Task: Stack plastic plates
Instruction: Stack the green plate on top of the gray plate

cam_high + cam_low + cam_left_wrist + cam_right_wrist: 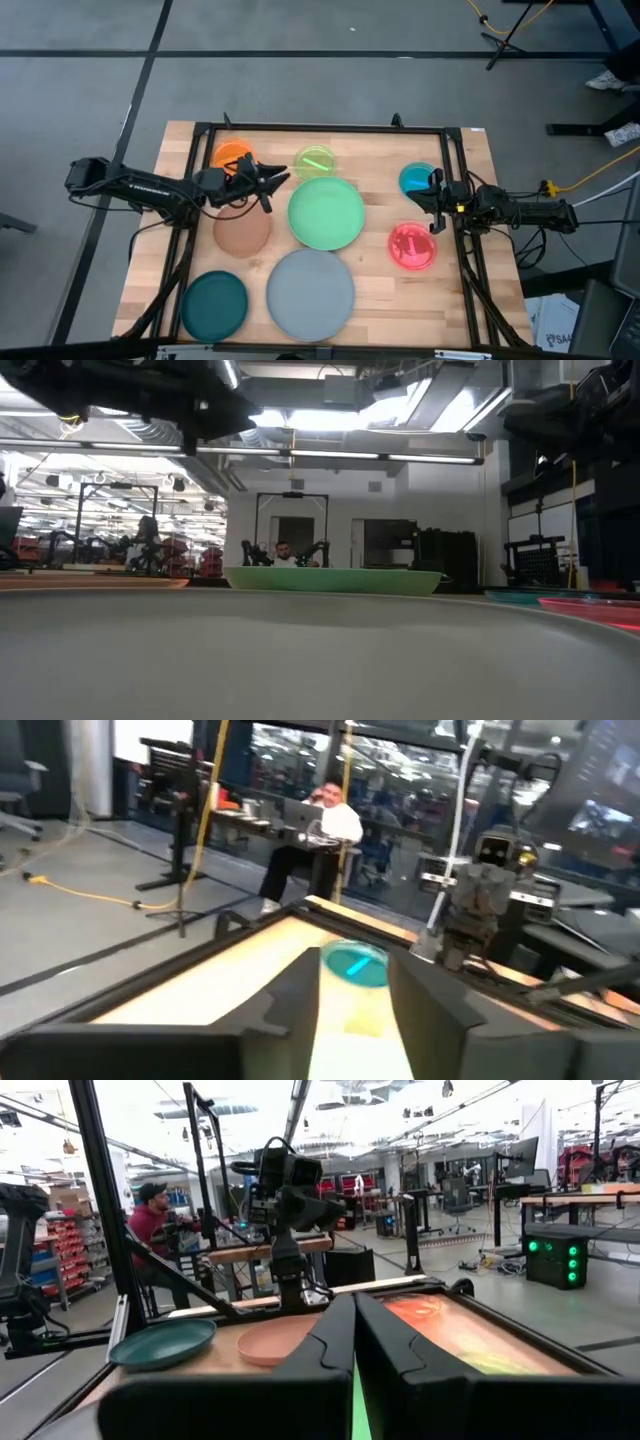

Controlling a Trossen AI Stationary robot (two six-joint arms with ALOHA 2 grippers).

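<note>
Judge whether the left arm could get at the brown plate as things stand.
Probably yes: the left gripper hovers just beside the brown plate, which lies uncovered with nothing on it.

Tabletop (380, 290) from above: my left fingers (275, 182) hover left of the central large plate (326, 212); my right fingers (434, 205) sit between two small plates (416, 180), right side.

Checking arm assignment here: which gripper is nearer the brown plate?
Left. The left gripper hovers just past the brown plate's far edge, beside the lime plate. The right gripper is across the table, between the blue plate and pink-red plate.
</note>
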